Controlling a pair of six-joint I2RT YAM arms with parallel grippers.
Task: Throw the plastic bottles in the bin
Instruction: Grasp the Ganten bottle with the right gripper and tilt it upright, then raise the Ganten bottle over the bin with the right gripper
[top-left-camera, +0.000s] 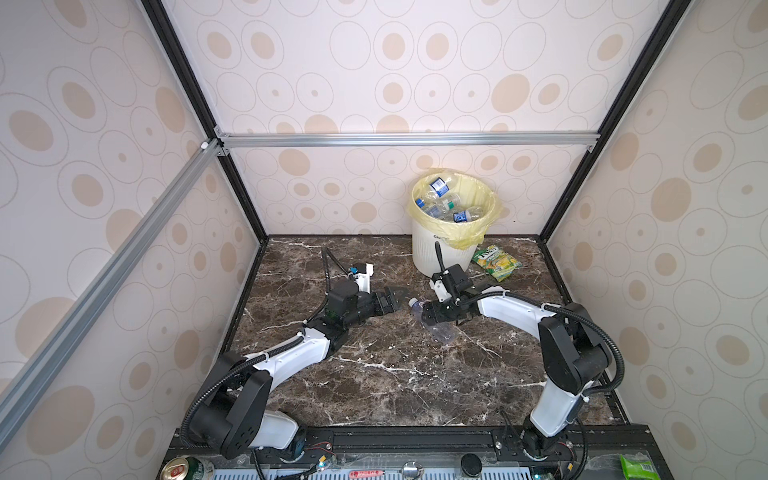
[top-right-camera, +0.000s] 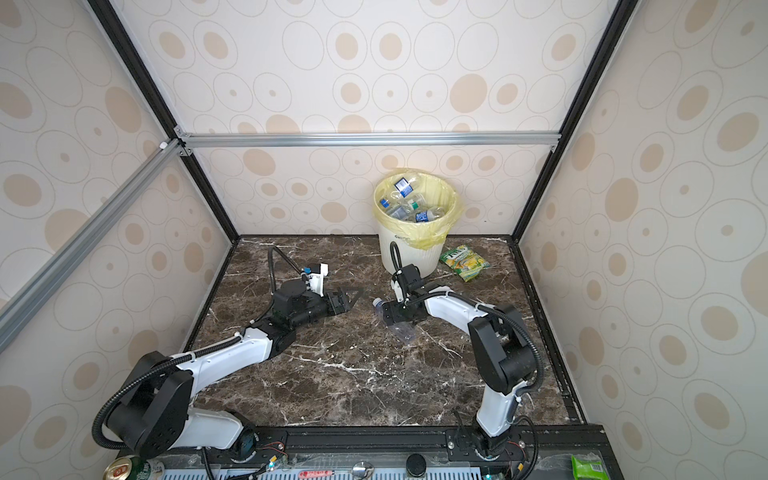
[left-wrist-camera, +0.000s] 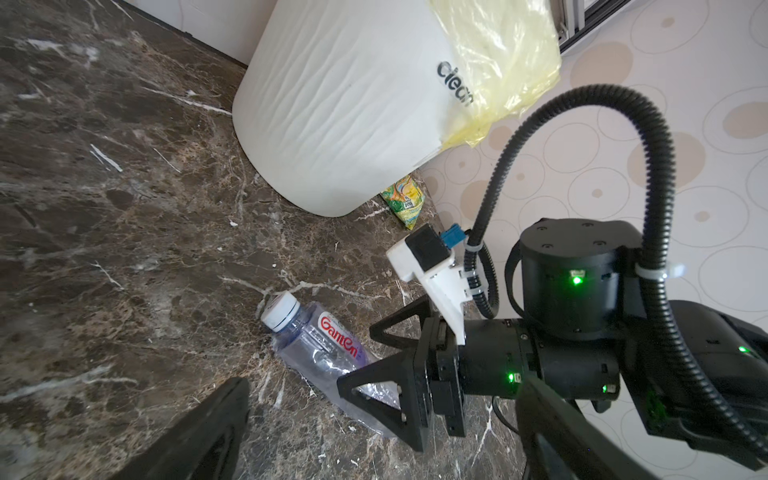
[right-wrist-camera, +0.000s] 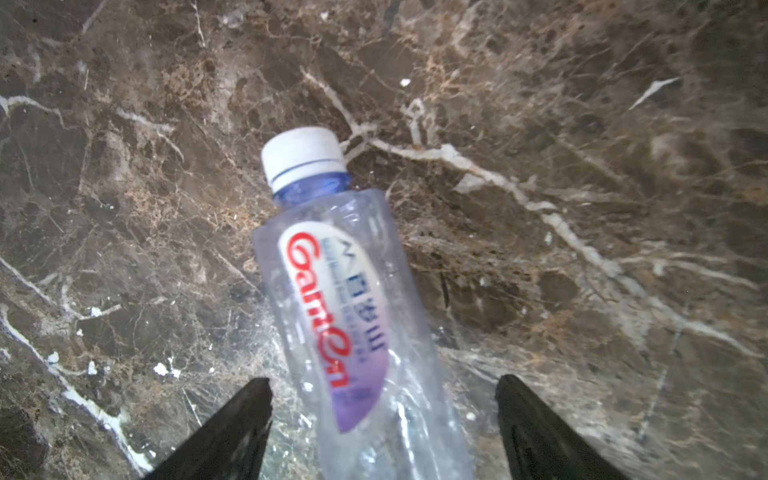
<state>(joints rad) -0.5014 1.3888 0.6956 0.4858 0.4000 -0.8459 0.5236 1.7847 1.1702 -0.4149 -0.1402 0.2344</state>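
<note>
One clear plastic bottle (top-left-camera: 441, 331) (top-right-camera: 402, 331) with a white cap and red lettering lies on its side on the marble floor. My right gripper (top-left-camera: 433, 318) (right-wrist-camera: 382, 381) points down over its middle. The jaws stand open on either side of the bottle (right-wrist-camera: 345, 311), with floor showing in both gaps. In the left wrist view the same bottle (left-wrist-camera: 320, 345) lies between the right gripper's black fingers (left-wrist-camera: 374, 380). My left gripper (top-left-camera: 395, 298) (top-right-camera: 351, 297) is open and empty, just left of the bottle's cap. The white ribbed bin (top-left-camera: 440, 253) (top-right-camera: 399, 249) (left-wrist-camera: 340, 116) holds several bottles (top-left-camera: 446, 199).
A green-yellow snack packet (top-left-camera: 496, 257) (top-right-camera: 464, 259) lies right of the bin. A metal can (top-left-camera: 187, 467) and a green packet (top-left-camera: 638, 465) sit on the front ledge. Patterned walls close in the floor on three sides.
</note>
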